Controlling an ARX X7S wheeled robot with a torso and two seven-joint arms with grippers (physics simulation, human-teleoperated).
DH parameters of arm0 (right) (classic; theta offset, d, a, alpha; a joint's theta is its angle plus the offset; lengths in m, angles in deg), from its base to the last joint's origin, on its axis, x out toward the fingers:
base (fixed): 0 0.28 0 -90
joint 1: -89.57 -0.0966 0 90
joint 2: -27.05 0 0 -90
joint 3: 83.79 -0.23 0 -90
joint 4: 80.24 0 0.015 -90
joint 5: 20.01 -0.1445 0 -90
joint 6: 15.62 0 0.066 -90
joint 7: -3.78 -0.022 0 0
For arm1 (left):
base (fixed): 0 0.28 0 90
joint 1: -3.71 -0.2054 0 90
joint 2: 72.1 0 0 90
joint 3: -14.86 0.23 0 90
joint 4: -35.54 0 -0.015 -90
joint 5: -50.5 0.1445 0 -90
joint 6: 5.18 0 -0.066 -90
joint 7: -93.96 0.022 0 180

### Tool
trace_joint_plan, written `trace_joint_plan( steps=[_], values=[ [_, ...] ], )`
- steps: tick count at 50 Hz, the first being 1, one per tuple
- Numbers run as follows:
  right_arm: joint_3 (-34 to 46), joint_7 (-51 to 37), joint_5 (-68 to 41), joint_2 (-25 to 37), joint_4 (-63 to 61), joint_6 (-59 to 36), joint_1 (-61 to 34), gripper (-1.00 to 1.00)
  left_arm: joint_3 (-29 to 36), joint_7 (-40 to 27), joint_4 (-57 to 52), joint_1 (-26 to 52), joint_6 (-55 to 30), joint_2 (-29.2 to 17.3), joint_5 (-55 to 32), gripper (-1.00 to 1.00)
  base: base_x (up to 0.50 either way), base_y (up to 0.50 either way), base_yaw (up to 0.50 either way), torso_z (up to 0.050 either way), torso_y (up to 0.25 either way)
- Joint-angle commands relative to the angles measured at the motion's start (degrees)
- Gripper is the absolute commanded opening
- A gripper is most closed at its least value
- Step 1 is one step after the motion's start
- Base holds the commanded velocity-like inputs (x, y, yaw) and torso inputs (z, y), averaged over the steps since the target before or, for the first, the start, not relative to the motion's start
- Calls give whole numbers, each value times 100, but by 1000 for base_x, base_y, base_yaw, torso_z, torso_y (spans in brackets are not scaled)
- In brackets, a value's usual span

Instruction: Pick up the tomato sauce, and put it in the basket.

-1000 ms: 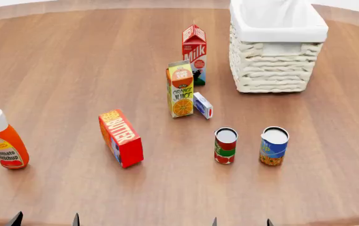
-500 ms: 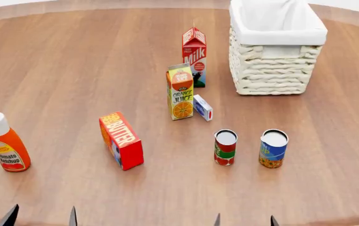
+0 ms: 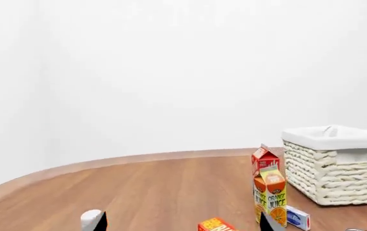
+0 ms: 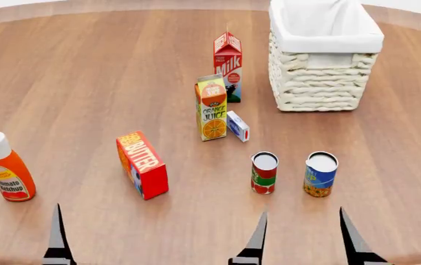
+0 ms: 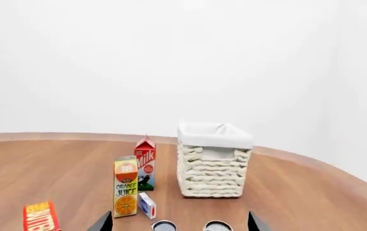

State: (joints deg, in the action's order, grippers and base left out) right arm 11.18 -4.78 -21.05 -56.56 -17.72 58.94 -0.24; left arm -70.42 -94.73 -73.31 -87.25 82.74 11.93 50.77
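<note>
You're working in a bare simulated test room, not a lived-in kitchen. A rectangular wooden worktop (image 4: 85, 83) stands against plain white walls (image 3: 170, 72) with no furniture or windows. On it sit groceries set well apart like props: a milk carton (image 4: 227, 65), an orange juice carton (image 4: 211, 107), a butter box (image 4: 142, 164), a ketchup bottle (image 4: 8, 168) and a wicker basket (image 4: 321, 77).

Only the fingers of the left gripper (image 4: 15, 234) and the right gripper (image 4: 303, 234) are seen. They are shown as thin, black, pointed blades with plain surfaces.
</note>
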Motion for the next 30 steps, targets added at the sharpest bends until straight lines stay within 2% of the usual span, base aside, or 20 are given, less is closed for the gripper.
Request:
trace_joint_plan(
  steps=[1, 4, 11, 30],
  values=[
    [138, -202, 195, 130, -1440, -956, -69, 100, 61, -87, -1673, -290, -671, -118, -78, 100, 0, 0, 0, 0, 0],
    [150, -290, 265, 119, -1571, -1252, -149, 100, 79, -103, -1847, -307, -772, -141, -103, 100, 0, 0, 0, 0, 0],
    [170, -308, 215, 169, -1789, -1259, -130, 100, 108, -149, -2040, -336, -819, -192, -144, 100, 23, 0, 0, 0, 0],
    [277, -408, 183, 259, -1771, -1311, -169, 100, 157, -260, -2058, -284, -885, -305, -205, 100, 492, 0, 0, 0, 0]
  ],
)
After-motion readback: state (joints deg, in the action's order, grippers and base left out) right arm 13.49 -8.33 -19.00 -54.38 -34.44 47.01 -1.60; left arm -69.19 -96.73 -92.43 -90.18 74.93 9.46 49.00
